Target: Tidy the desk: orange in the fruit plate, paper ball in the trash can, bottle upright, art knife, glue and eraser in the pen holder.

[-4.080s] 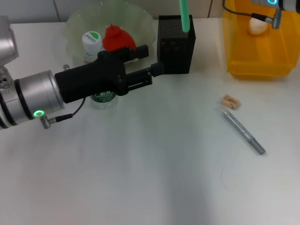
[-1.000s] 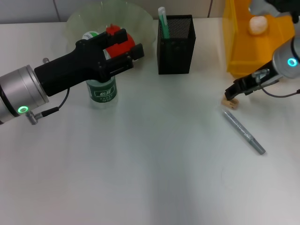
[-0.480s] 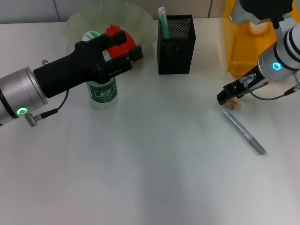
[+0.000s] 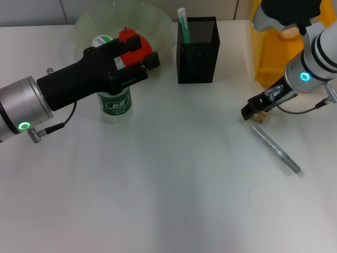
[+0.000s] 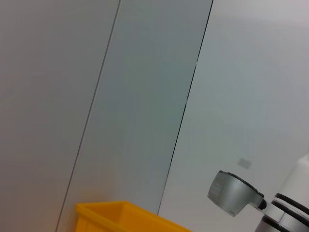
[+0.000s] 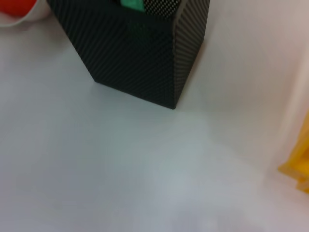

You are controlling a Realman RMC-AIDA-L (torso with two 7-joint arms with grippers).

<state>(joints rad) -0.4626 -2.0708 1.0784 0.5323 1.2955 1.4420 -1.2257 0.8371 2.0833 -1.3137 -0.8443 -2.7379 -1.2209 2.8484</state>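
The orange (image 4: pixel 136 38) lies in the pale-green fruit plate (image 4: pixel 158 23). In front of the plate the bottle (image 4: pixel 115 101) stands upright, and my left gripper (image 4: pixel 141 52) hovers over it, open and empty. A green-and-white glue stick (image 4: pixel 182 21) pokes out of the black mesh pen holder (image 4: pixel 197 52), which also shows at the top of the right wrist view (image 6: pixel 135 58). My right gripper (image 4: pixel 254 109) is down on the tan eraser (image 4: pixel 259 117), which shows only partly beneath it. The grey art knife (image 4: pixel 276 150) lies just in front. My right arm hides the paper ball.
The yellow trash can (image 4: pixel 274 58) stands at the back right, behind my right arm; its rim (image 5: pixel 120 215) shows in the left wrist view, a corner (image 6: pixel 297 169) in the right wrist view. The white table (image 4: pixel 168 200) stretches toward the front.
My right arm came down from the trash can to the eraser and has edged slightly left over it. The left arm drew back from the pen holder to above the bottle.
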